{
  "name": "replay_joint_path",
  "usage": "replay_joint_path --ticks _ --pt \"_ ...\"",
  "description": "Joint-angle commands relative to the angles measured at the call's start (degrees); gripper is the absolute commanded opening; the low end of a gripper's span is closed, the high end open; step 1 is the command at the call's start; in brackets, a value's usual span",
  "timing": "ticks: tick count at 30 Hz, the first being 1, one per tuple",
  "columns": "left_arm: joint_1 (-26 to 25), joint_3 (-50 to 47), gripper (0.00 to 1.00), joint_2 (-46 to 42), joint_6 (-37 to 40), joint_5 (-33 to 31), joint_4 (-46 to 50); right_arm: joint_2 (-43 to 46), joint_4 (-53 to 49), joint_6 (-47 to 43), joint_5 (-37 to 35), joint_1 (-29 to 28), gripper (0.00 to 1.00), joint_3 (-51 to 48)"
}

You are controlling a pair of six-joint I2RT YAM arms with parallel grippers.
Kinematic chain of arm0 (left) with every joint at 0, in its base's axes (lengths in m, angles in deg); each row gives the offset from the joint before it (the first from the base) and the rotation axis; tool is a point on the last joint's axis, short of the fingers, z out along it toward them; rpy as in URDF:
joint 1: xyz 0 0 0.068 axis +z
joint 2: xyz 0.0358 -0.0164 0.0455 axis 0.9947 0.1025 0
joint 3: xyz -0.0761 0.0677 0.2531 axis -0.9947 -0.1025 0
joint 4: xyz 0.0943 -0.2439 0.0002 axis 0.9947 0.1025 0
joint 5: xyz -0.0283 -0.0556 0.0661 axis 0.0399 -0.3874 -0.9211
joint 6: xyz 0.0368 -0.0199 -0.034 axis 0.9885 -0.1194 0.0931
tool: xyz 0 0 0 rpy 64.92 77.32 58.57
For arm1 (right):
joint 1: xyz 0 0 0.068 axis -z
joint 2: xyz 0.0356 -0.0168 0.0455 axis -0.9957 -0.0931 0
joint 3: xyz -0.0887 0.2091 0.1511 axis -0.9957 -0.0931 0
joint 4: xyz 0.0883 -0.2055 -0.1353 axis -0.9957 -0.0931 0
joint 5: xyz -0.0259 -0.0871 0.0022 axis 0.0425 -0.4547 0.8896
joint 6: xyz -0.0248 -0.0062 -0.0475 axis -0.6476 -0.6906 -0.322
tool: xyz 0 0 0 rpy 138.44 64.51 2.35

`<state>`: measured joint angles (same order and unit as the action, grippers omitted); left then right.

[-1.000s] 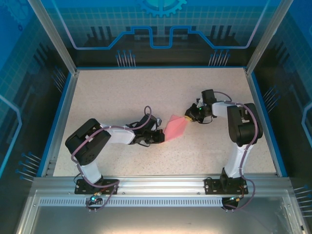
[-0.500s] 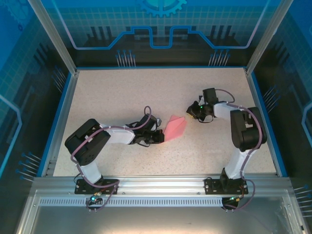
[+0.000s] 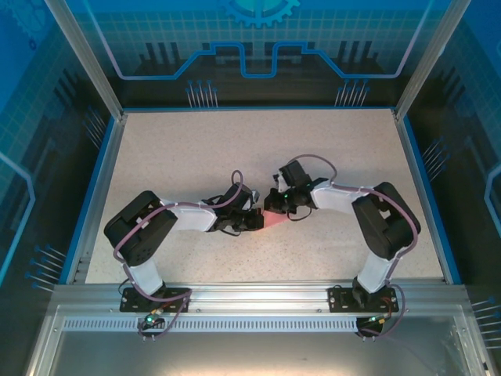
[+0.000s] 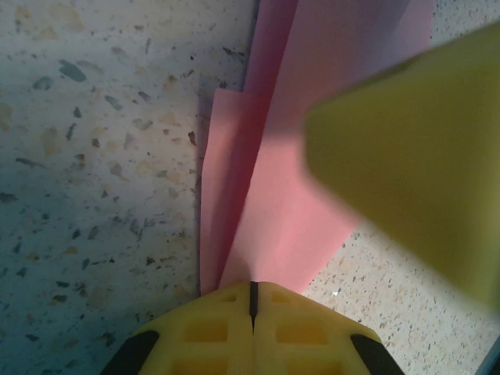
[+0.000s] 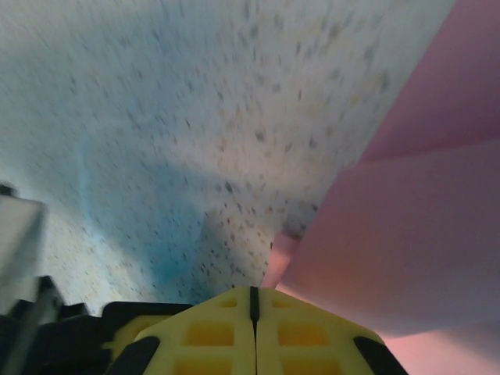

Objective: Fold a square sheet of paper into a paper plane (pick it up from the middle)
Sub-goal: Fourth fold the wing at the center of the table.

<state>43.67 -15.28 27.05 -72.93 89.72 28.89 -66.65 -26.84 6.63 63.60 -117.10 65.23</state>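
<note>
Two closed: left tool (image 4: 251, 289) pinching pink creased paper plane (image 4: 273, 211) | right tool (image 5: 252, 294) over it

paper (image 4: 281, 180) was coloured plain pink-red, table (image 3: 196, 149) was flecked dark on pale beige, its rim (image 3: 95, 196) was edged blue, left gripper (image 4: 251, 285) and right gripper (image 5: 253, 291) were tinted yellow, backdrop (image 3: 258, 47) was patterned with a blue grid

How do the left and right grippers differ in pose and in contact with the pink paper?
The left gripper pinches the pink paper at its narrow end; the right gripper sits at a side edge, grip unclear. In the top view, the left gripper reaches from the left, the right gripper from the right. Both are yellow and shut.
</note>
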Motion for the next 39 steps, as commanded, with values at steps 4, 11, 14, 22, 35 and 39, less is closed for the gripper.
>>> replay_joint_path --ticks 4,11,14,22,35,39 --pt "0.06 -2.33 0.0 0.56 -0.93 -0.98 10.22 -2.99 1.69 2.72 -0.59 -1.48 0.04 -2.25" --pt "0.07 -2.68 0.0 0.38 -0.86 -1.15 10.29 -3.87 2.26 1.5 -2.71 0.97 0.03 -3.24" --pt "0.1 -2.86 0.0 0.36 -0.66 -1.04 10.56 -3.79 3.28 -0.07 -3.17 4.15 0.03 -5.34" --pt "0.06 -3.12 0.0 0.52 -0.59 -0.66 10.57 -4.41 4.81 -2.61 -2.42 12.81 0.03 -3.94" --pt "0.1 -0.87 0.22 -7.72 0.63 -0.62 10.43 10.43 -3.58 -7.18 -8.06 17.16 0.22 -2.68" --pt "0.15 0.85 0.36 -10.84 2.05 -1.53 9.23 16.15 -4.05 -6.03 -7.41 16.41 0.38 -7.35"
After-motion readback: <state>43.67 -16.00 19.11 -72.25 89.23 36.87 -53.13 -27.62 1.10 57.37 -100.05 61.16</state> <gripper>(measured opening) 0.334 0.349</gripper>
